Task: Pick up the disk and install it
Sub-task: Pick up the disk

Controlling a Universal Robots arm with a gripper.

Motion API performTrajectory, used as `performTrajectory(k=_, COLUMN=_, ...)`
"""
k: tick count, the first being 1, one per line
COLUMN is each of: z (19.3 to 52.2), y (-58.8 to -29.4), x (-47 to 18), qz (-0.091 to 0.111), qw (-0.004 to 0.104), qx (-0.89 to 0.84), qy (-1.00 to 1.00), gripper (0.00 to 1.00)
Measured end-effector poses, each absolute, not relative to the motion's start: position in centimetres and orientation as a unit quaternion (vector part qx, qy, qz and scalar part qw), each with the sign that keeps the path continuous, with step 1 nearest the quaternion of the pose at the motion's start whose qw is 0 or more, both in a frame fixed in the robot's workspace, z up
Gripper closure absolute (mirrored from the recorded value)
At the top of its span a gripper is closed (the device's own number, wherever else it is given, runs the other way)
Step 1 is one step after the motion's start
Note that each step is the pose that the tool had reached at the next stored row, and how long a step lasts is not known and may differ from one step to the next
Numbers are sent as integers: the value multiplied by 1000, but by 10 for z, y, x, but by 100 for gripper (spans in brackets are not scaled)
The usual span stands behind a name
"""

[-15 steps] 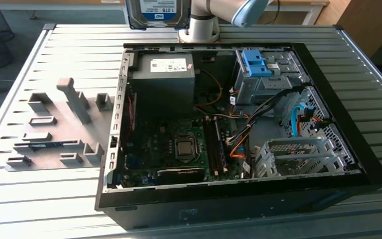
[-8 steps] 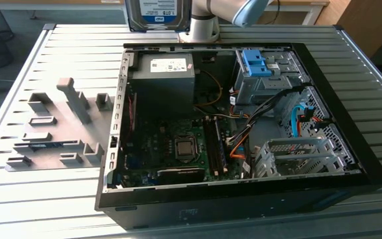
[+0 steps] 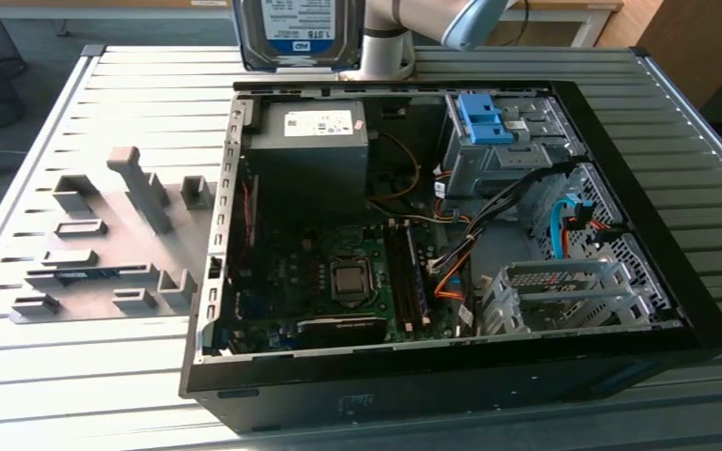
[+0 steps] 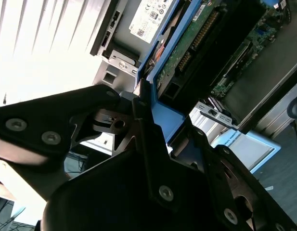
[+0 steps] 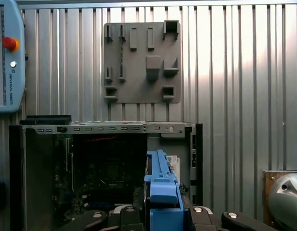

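Note:
The disk (image 3: pixel 296 33) hangs in the air above the far edge of the open computer case (image 3: pixel 699 310), at the top of the exterior view, its white-and-blue label facing the camera. My gripper (image 4: pixel 160 120) is shut on it. In the second wrist view the black fingers (image 4: pixel 143 113) clamp the blue carrier frame, and the disk's green circuit board (image 4: pixel 196 33) shows beyond them. In the first wrist view the disk's blue carrier edge (image 5: pixel 161 190) stands upright in my gripper (image 5: pixel 162 216), high over the case (image 5: pixel 109 127).
Inside the case are a grey power-supply box (image 3: pixel 317 150), the motherboard (image 3: pixel 336 272), a blue-topped drive bay (image 3: pixel 493 122) and a metal drive cage (image 3: pixel 562 291). A grey fixture plate (image 3: pixel 110 235) lies on the slatted table at the exterior view's left. A teach pendant (image 5: pixel 6 57) rests nearby.

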State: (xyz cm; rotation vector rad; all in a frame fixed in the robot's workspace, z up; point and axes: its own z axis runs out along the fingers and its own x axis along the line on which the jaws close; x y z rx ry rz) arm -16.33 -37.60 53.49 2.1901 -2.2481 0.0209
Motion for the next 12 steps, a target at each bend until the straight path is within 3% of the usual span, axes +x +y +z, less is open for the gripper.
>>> performTrajectory(k=12, z=534, y=-394, x=-139, qz=7, qw=2, qx=698, qy=-716, gripper=63)
